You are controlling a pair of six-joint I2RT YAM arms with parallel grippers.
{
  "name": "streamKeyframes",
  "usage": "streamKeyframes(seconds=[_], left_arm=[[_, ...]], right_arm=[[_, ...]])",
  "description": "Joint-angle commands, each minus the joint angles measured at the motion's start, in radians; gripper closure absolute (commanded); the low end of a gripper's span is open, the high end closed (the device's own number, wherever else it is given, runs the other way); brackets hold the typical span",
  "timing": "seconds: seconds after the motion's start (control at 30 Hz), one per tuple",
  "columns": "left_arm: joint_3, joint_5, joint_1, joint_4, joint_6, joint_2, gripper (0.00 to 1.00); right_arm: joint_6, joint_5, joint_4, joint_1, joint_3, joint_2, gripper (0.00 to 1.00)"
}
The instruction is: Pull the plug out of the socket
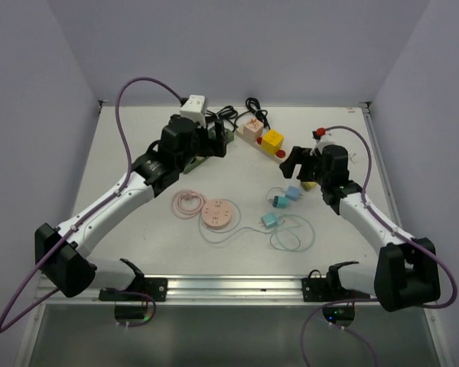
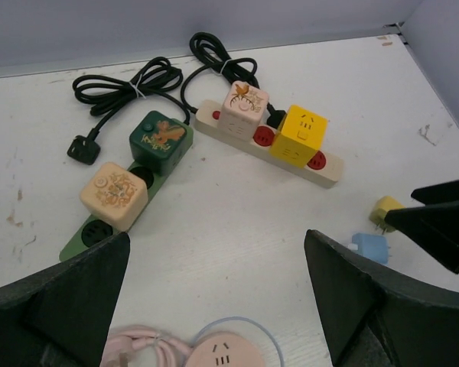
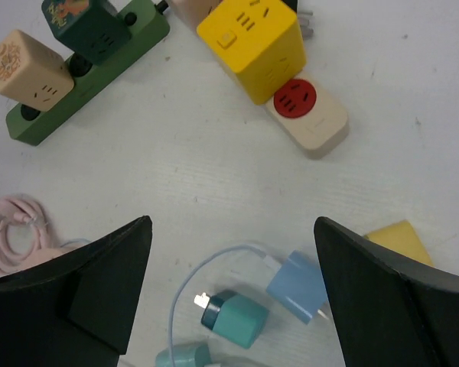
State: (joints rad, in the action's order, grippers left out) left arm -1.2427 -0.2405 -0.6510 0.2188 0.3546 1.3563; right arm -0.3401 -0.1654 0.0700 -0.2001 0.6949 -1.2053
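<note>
A beige power strip (image 1: pixel 252 138) with red sockets lies at the back centre. A yellow cube plug (image 1: pixel 272 139) and a peach cube plug (image 2: pixel 243 105) sit plugged into it. The strip (image 2: pixel 333 170) and the yellow cube (image 2: pixel 299 134) show in the left wrist view, and the yellow cube (image 3: pixel 249 46) also in the right wrist view. My left gripper (image 1: pixel 218 141) is open and empty, left of the strip, with its opening (image 2: pixel 216 237) over bare table. My right gripper (image 1: pixel 294 162) is open and empty (image 3: pixel 233 222), just in front of the strip's right end (image 3: pixel 314 126).
A green power strip (image 2: pixel 83 237) carries a dark green cube (image 2: pixel 160 139) and a peach cube (image 2: pixel 114 195). A pink round socket (image 1: pixel 216 213) with a coiled cable lies at the centre. Blue (image 3: pixel 298 284) and teal (image 3: pixel 236 319) chargers and a small yellow plug (image 3: pixel 398 241) lie under my right gripper.
</note>
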Motion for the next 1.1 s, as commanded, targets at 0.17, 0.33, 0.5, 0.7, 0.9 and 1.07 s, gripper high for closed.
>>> streamKeyframes(seconds=[0.17,0.33,0.5,0.7,0.9,1.07], left_arm=[[0.006,-0.134,0.002,0.177,-0.112,-0.074,0.00],[0.170,-0.200,0.002,0.077,-0.143,-0.198,0.00],[0.170,-0.258,0.004,0.091,-0.163,-0.247,0.00],[0.190,-0.286,0.002,0.073,-0.172,-0.307,0.00],[0.186,-0.276,0.004,0.070,-0.174,-0.304,0.00],[0.187,-0.258,0.005,0.070,-0.174,-0.299,0.00]], right_arm=[[0.280,0.041,-0.024,-0.028,0.331,-0.298,0.02],[0.398,0.004,-0.062,-0.030,0.451,-0.445,0.01],[0.469,-0.025,-0.114,-0.030,0.572,-0.556,0.01],[0.530,-0.014,-0.180,-0.032,0.715,-0.697,0.01],[0.579,0.065,-0.271,-0.050,0.865,-0.838,0.02],[0.567,0.029,-0.277,-0.064,0.900,-0.855,0.08]])
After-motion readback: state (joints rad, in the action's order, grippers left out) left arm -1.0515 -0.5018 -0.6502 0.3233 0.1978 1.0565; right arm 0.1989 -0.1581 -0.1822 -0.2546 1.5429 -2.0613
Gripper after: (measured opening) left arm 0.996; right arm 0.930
